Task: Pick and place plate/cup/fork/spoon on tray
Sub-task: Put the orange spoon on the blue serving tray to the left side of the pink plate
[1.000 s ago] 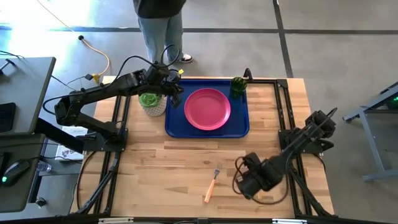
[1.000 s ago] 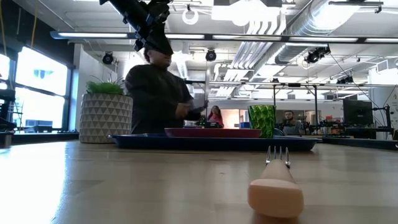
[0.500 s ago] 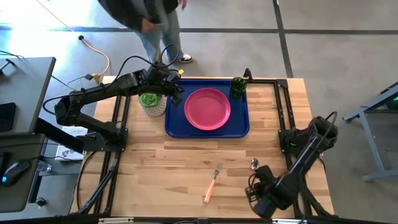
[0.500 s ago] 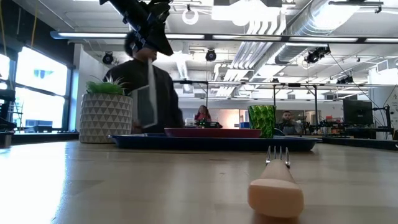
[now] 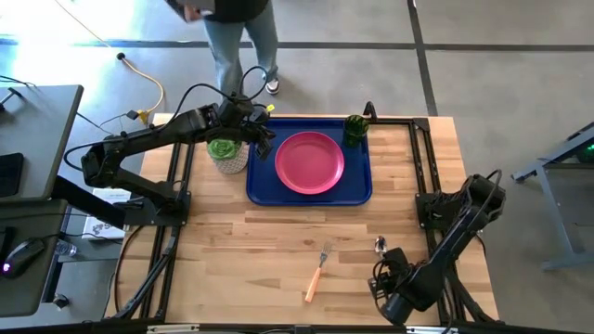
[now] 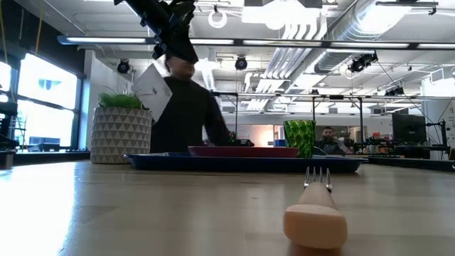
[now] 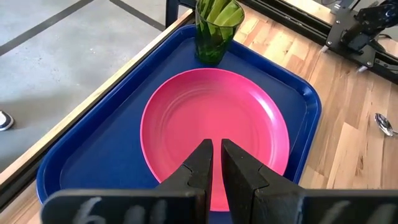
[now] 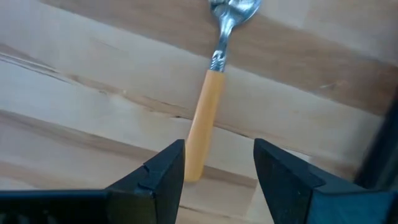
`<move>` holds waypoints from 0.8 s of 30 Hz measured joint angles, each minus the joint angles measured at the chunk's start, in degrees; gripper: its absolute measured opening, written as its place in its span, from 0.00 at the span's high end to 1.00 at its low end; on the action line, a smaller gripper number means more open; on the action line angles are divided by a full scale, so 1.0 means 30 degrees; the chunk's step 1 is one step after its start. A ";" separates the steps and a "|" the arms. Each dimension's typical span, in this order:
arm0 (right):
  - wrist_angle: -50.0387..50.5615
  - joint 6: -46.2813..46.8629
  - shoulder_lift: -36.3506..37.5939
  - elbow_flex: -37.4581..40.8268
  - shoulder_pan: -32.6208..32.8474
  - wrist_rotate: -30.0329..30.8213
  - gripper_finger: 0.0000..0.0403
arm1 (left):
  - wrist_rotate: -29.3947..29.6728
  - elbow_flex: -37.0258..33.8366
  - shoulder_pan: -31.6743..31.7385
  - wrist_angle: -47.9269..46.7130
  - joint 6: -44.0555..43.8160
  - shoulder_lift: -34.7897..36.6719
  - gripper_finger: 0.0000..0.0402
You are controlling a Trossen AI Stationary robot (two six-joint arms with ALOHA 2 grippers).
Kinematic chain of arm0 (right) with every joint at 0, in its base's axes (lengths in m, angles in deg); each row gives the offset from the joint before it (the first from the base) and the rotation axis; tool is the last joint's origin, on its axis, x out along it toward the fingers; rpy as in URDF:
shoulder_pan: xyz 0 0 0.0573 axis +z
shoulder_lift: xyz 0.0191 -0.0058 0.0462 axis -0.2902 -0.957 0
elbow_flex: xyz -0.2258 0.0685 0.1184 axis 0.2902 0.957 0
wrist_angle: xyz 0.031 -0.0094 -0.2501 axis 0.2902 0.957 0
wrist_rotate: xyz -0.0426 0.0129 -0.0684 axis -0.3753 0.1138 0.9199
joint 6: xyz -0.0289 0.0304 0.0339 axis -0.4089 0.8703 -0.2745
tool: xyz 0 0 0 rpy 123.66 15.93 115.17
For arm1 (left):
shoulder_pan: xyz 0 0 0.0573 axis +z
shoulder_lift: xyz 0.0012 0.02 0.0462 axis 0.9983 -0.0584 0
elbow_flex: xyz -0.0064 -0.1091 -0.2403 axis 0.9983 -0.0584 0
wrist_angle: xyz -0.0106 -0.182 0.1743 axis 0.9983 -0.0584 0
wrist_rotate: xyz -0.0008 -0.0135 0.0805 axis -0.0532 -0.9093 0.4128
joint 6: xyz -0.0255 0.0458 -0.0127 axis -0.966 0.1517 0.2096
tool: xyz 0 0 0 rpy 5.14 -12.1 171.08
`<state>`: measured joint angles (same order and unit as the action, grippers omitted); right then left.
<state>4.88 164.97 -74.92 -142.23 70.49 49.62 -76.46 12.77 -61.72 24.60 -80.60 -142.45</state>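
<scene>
The blue tray [image 5: 260, 186] lies at the table's far middle. The pink plate [image 5: 309, 162] rests flat on it and the green cup [image 5: 355, 128] stands upright in its far right corner. The fork [image 5: 317, 272] lies on the bare wood near the front edge. The spoon [image 8: 204, 118] lies to its right, its bowl [image 5: 380, 245] pointing toward the far edge. My right gripper [image 8: 214, 168] points down, open, its fingers on either side of the spoon handle's free end, not touching it. My left gripper [image 7: 216, 163] hangs shut and empty above the tray's left part.
A white pot with a green plant [image 5: 227, 153] stands just left of the tray, below my left arm. A person [image 6: 186, 107] moves behind the table's far edge. Black frame rails [image 5: 422, 158] run along both sides. Bare wood lies between tray and fork.
My right gripper has gone down and toward the table's near right corner, uncovering the spoon's bowl, and now stands over the spoon's handle. The person behind the table has shifted about. Tray, plate, cup and fork lie as before.
</scene>
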 joint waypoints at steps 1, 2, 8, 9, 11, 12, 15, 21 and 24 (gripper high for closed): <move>-0.0634 0.0000 0.0000 0.0421 0.0000 -0.0017 0.55 | -0.0004 0.0000 0.0000 0.0000 0.0004 -0.0004 0.94; -0.1332 0.0000 0.0000 0.0862 0.0000 -0.0017 0.55 | -0.0004 0.0000 0.0000 0.0000 0.0005 -0.0005 0.94; -0.4508 0.0120 0.0000 0.3126 -0.0417 -0.0523 0.55 | -0.0004 0.0000 0.0000 0.0000 -0.0013 -0.0007 0.94; -0.4739 0.0064 0.0000 0.3338 -0.0539 -0.0506 0.55 | -0.0004 0.0000 0.0000 0.0000 -0.0015 -0.0007 0.94; -0.5190 0.0043 0.0000 0.3751 -0.0774 -0.0513 0.55 | -0.0004 0.0000 0.0000 0.0000 -0.0022 -0.0007 0.94; -0.5435 0.0022 0.0000 0.3968 -0.0865 -0.0520 0.55 | -0.0004 0.0000 0.0000 0.0000 -0.0022 -0.0007 0.94; -0.6304 -0.0345 0.0000 0.4468 -0.1126 -0.0649 0.55 | -0.0004 0.0000 0.0000 0.0000 -0.0022 -0.0007 0.94; -0.7235 -0.1162 0.0130 0.5287 -0.1793 -0.1744 0.55 | -0.0004 0.0000 0.0000 0.0000 -0.0007 -0.0007 0.94; -0.7387 -0.1459 0.0128 0.5406 -0.2040 -0.2045 0.55 | -0.0004 0.0000 0.0000 0.0000 -0.0011 -0.0007 0.94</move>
<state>-17.28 160.59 -74.54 -126.01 64.37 43.48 -76.47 12.77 -61.72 24.60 -80.64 -142.48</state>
